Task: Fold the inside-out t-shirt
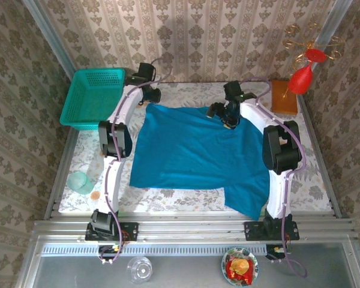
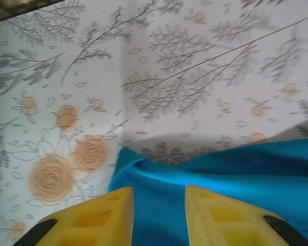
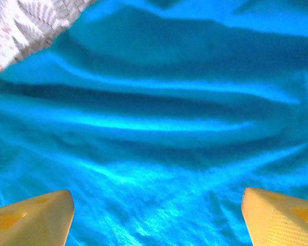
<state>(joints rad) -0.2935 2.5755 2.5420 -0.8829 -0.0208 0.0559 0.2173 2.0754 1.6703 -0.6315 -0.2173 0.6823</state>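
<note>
The bright blue t-shirt (image 1: 192, 153) lies spread over the middle of the floral-covered table (image 1: 315, 174), with one part reaching toward the near right edge. My left gripper (image 1: 151, 96) is at the shirt's far left corner. In the left wrist view that gripper (image 2: 159, 193) is open, and the corner of the shirt (image 2: 220, 169) lies beyond its yellow fingers (image 2: 108, 215). My right gripper (image 1: 230, 122) hovers over the shirt's far right part. Seen from the right wrist, the gripper (image 3: 156, 200) is wide open just above the rippled shirt (image 3: 159, 128), holding nothing.
A teal mesh basket (image 1: 93, 96) stands at the back left, beside the left arm. An orange-brown block (image 1: 284, 96) and a red ornament (image 1: 303, 75) are at the back right. A clear cup (image 1: 81, 182) sits at the left edge. A plate of food (image 1: 240, 266) lies below the rail.
</note>
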